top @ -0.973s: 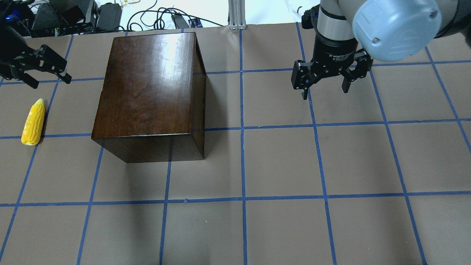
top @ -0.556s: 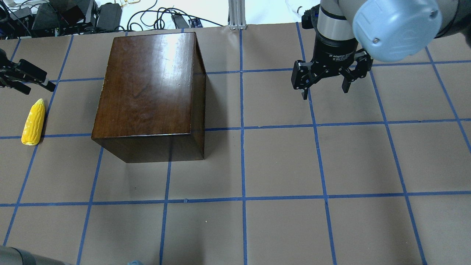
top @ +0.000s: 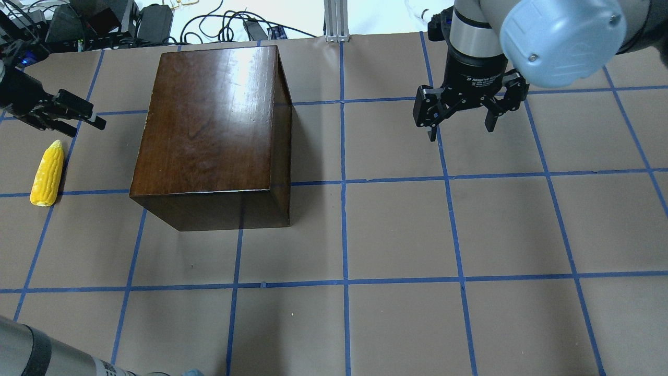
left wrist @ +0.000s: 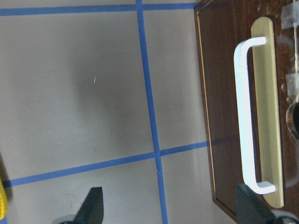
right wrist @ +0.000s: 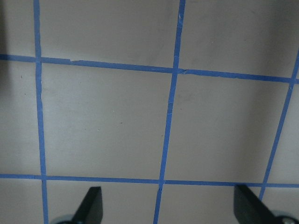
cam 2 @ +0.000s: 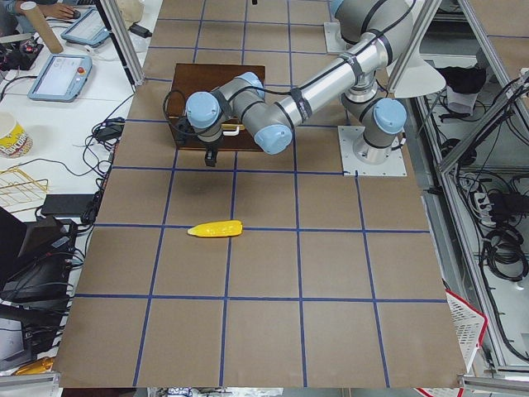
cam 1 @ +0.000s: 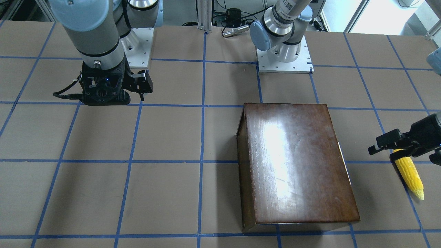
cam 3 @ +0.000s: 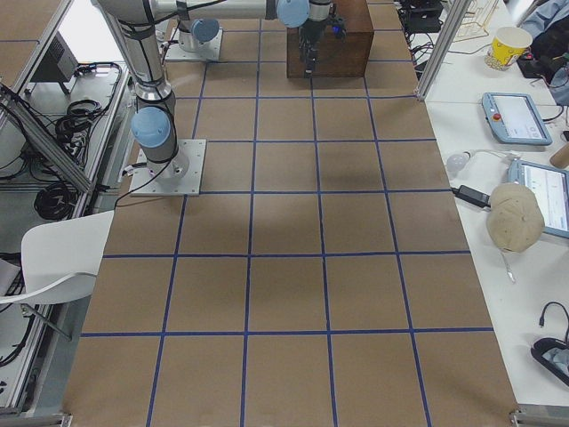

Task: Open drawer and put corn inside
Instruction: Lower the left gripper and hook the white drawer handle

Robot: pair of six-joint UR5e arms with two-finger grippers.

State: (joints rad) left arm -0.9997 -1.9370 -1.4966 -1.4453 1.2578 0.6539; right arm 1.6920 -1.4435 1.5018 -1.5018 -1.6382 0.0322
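Note:
The glossy dark-brown box (top: pixel 209 125) stands at the left of the table. Its drawer front (left wrist: pixel 224 93) faces my left side and is shut; it carries a white handle (left wrist: pixel 245 116) on a brass plate. The yellow corn (top: pixel 47 174) lies on the table left of the box, pale tip pointing away from me; it also shows in the front view (cam 1: pixel 409 174). My left gripper (top: pixel 83 121) is open and empty. It hovers between the corn and the box, pointing at the drawer front, apart from it. My right gripper (top: pixel 462 129) is open and empty at the far right.
Brown paper with blue tape lines (top: pixel 344 282) covers the table. Cables and power bricks (top: pixel 104 23) lie past the far edge. A grey segment of my left arm (top: pixel 31 355) crosses the overhead view's bottom-left corner.
My left gripper swung out to the left, then back right toward the box, with its wrist turned. A left arm segment entered at bottom left. The right arm, corn and box have not moved.

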